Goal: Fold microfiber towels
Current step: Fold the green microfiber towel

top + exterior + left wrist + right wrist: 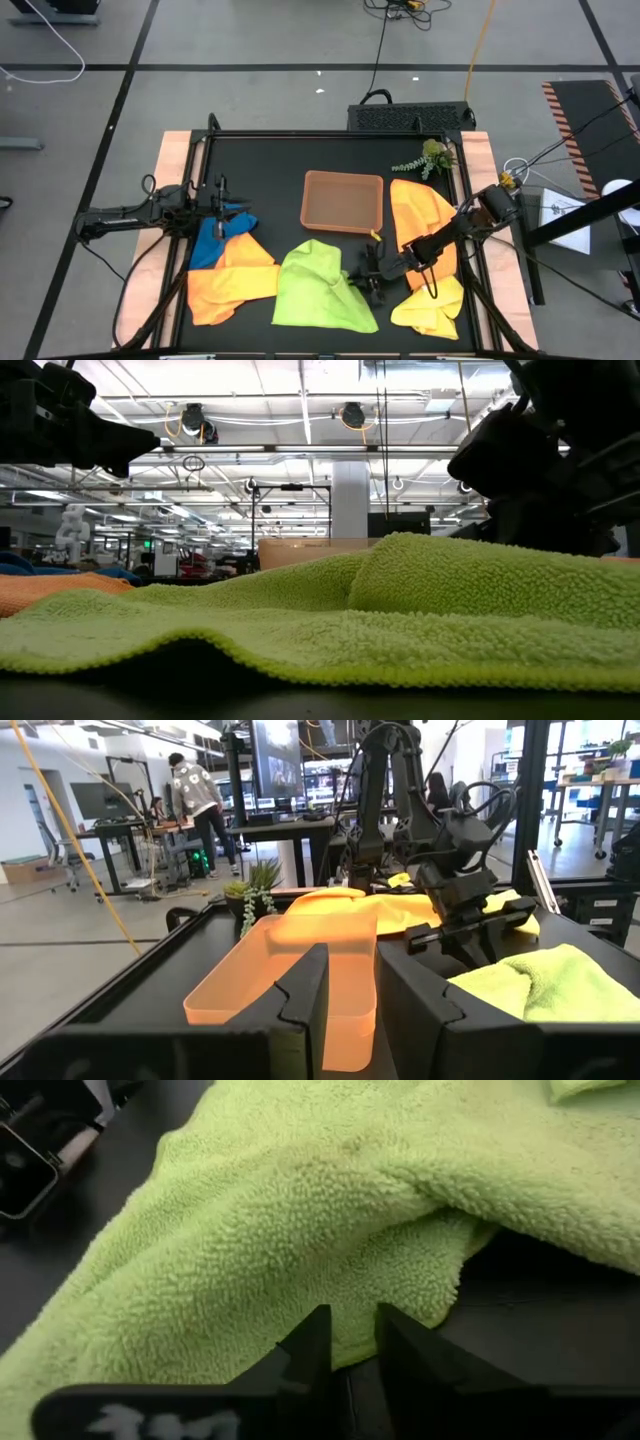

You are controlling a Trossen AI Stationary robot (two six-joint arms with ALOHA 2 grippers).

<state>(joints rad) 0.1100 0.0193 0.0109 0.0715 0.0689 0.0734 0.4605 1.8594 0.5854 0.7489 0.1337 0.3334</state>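
Observation:
A lime green towel (318, 285) lies rumpled at the table's near middle, with a raised fold on its right side (450, 575). My right gripper (366, 283) is slightly open, low at that towel's right edge (353, 1325). My left gripper (222, 205) is slightly open and empty, hovering above a blue towel (212, 242) at the left. An orange towel (232, 282) lies partly over the blue one. Another orange towel (420, 215) and a yellow towel (435, 308) lie at the right, under my right arm. My right gripper's slightly open fingertips (318, 1342) stand slanting down over the lime towel's edge (300, 1295), coming from the table's right. I cannot tell whether they touch the cloth or have any of it between them. The towel lies on the table.
A shallow brown tray (343, 200) sits at the table's middle, far of the lime towel. A green plant sprig (430, 158) lies at the far right corner. People stand at desks in the room beyond (200, 795).

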